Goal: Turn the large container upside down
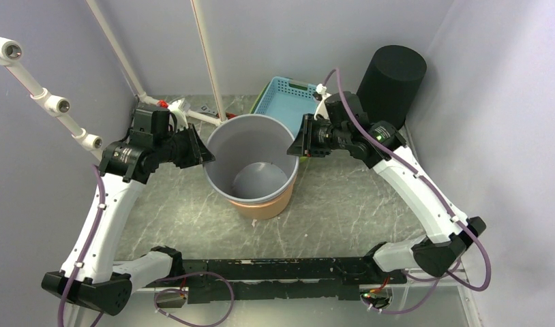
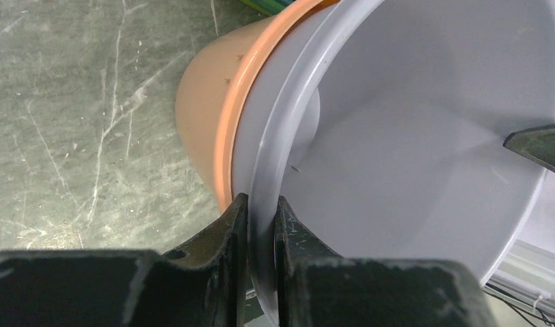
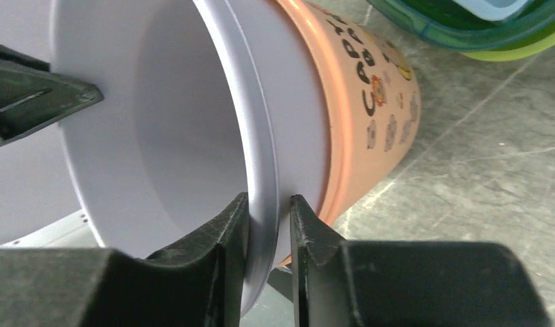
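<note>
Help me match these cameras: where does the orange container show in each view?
Top external: orange container at centre, peeking from beneath the grey container.
Left wrist: orange container upper left of centre.
Right wrist: orange container upper right, lettering visible.
Shared landmark: the grey rim, clamped by left gripper, with right gripper still closing on it.

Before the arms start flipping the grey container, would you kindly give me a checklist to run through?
1. The left gripper pinches the rim of the grey container: ok.
2. The right gripper pinches the opposite rim: not ok, it is still closing.
3. Inside of the grey container is empty: ok.
4. It is free of the orange container: not ok, it sits nested inside it.
5. The nearby blue basket is out of the turning path: cannot tell.
</note>
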Motion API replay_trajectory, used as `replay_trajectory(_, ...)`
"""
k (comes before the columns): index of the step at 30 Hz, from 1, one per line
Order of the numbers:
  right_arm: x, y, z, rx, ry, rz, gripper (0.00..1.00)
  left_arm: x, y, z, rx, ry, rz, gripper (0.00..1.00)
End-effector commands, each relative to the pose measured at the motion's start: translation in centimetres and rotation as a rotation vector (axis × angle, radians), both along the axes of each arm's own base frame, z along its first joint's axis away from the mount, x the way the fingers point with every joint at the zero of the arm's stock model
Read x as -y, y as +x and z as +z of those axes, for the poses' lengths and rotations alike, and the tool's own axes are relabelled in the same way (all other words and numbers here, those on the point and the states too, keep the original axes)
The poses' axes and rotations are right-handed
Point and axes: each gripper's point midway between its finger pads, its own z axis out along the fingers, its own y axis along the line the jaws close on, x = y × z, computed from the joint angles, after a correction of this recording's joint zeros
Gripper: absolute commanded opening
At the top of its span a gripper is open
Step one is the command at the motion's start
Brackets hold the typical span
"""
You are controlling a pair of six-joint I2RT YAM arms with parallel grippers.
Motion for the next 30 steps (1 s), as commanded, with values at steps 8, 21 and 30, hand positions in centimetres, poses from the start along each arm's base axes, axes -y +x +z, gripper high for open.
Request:
replay_trajectory(8,0.7,0.8,2.7,0.088,-0.081,-0.097,0.00,1.3,0.6,3.9,0.106,-0.081,-0.035,0.03)
replay_trajectory(21,1.6,1.9,4.8,0.145,0.029,-0.206,0.00,-1.4,-0.2,5.1,0.188,-0.004,0.073,0.68)
replay_trajectory(30,3.3,2.4,5.5,0.128,0.208,-0.242,0.00,-4.7,-1.1,5.8,0.260,0.024,0.267,0.82)
